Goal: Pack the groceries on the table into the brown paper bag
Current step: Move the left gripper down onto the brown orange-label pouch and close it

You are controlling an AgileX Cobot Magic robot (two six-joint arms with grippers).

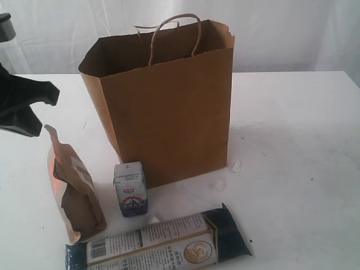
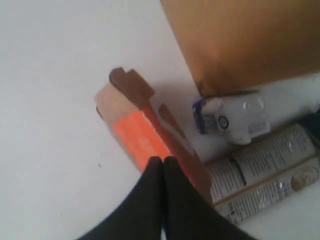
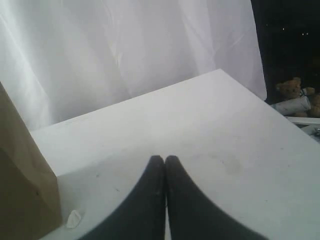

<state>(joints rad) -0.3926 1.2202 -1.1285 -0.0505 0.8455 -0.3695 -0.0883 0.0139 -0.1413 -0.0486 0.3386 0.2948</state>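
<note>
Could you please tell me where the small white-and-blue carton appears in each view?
Exterior view: small white-and-blue carton, in front of the lower left corner of the tall brown paper bag.
Left wrist view: carton between bag and long blue-white packet.
Right wrist view: not in it.
Shared landmark: the bag, in all three.

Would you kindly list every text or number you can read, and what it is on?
Nothing legible.
Barcode and print on the long blue-white packet: too small.
Logo on the small white-blue carton: blurred.
Orange panel on the brown pouch: blurred.
The brown paper bag: no print.
</note>
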